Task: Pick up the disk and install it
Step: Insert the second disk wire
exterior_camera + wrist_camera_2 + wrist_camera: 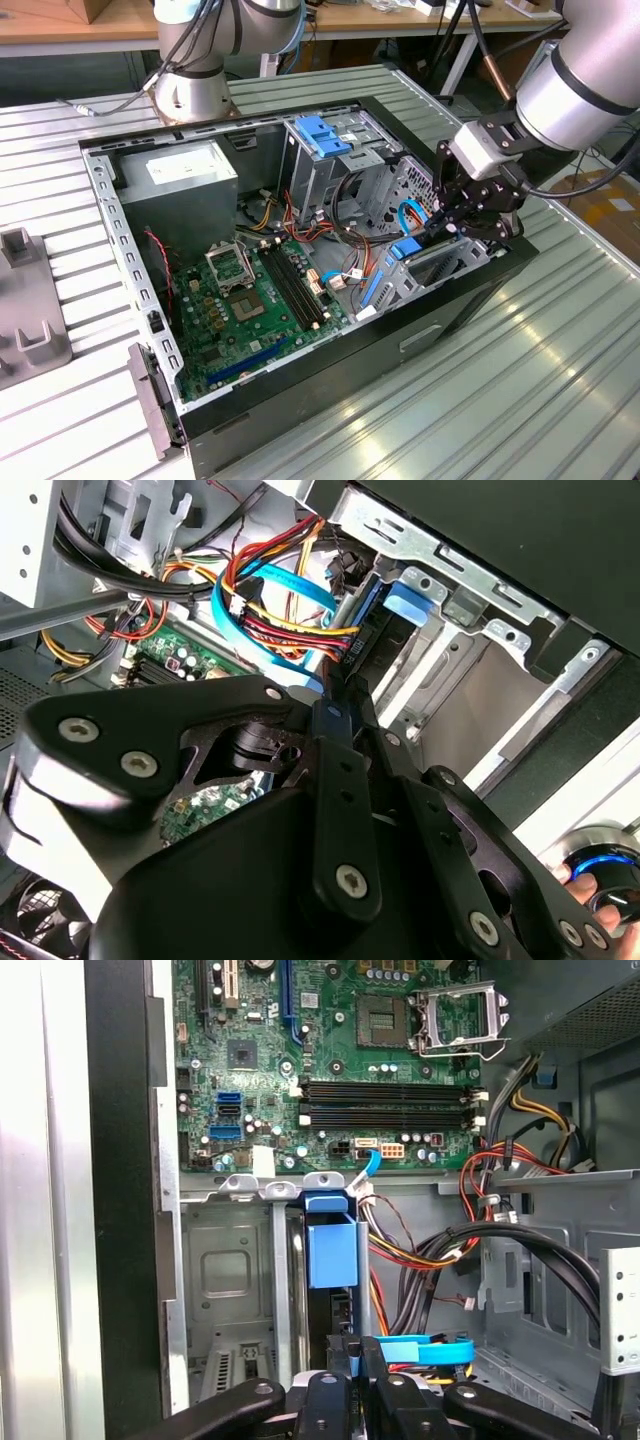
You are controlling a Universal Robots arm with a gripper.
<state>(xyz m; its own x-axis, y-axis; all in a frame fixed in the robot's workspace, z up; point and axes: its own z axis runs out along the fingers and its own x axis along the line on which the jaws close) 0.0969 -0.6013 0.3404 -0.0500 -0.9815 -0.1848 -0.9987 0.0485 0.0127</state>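
Note:
The disk (405, 250) stands on edge in the low drive bay at the exterior view's right end of the open computer case (130, 250). Its blue carrier rail (332, 1245) shows between the bay's metal guides, and its blue end (410, 600) lies just past my fingertips. My black gripper (445, 232) reaches down into the bay from the exterior view's right. In both wrist views its fingers come together on the disk's near end, so the gripper (356, 1345) looks shut on it. The gripper (335, 702) hides most of the disk's body.
A tall drive bay with a blue bracket (322, 135) rises behind the disk. Red, yellow and black cable bundles (270, 610) and a thin blue cable (420, 1348) crowd the gap beside the bay. The motherboard (250, 300) and power supply (185, 175) fill the case's other side.

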